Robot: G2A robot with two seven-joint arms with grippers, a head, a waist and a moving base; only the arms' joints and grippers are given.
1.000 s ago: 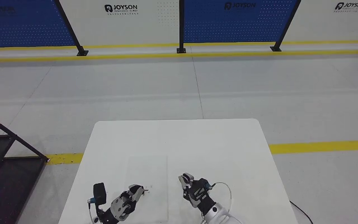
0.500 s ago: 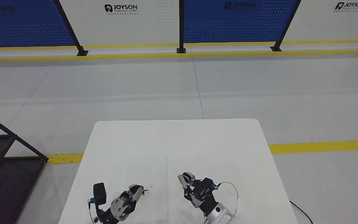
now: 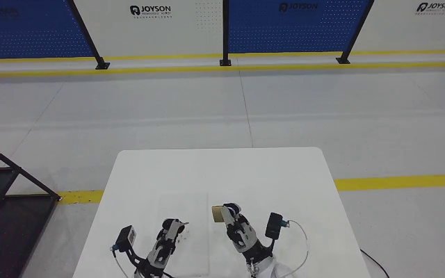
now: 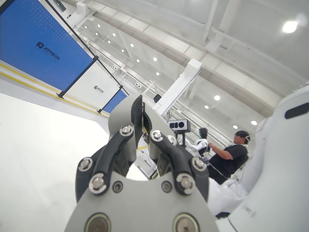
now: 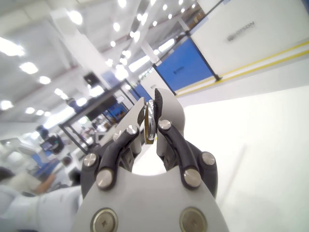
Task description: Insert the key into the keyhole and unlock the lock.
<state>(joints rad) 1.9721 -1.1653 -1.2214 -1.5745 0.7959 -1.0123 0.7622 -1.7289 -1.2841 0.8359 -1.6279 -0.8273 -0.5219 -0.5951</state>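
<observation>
Over the near part of the white table, my right gripper is shut on the brass padlock, held above the surface. Between its pads the padlock shows a silver face and a brass edge. To the left, my left gripper is shut on the small key, whose tip points toward the padlock. In the left wrist view the key is a thin sliver between the black pads of that gripper. A gap of table separates the two grippers.
A faint clear mat lies on the table under and between the grippers. The table's far half is bare white. A dark frame stands off the left edge. Blue and white barrier panels stand beyond the floor.
My right gripper has turned and lifted so the brass padlock now faces left. My left gripper has swung slightly right and forward, toward the padlock.
</observation>
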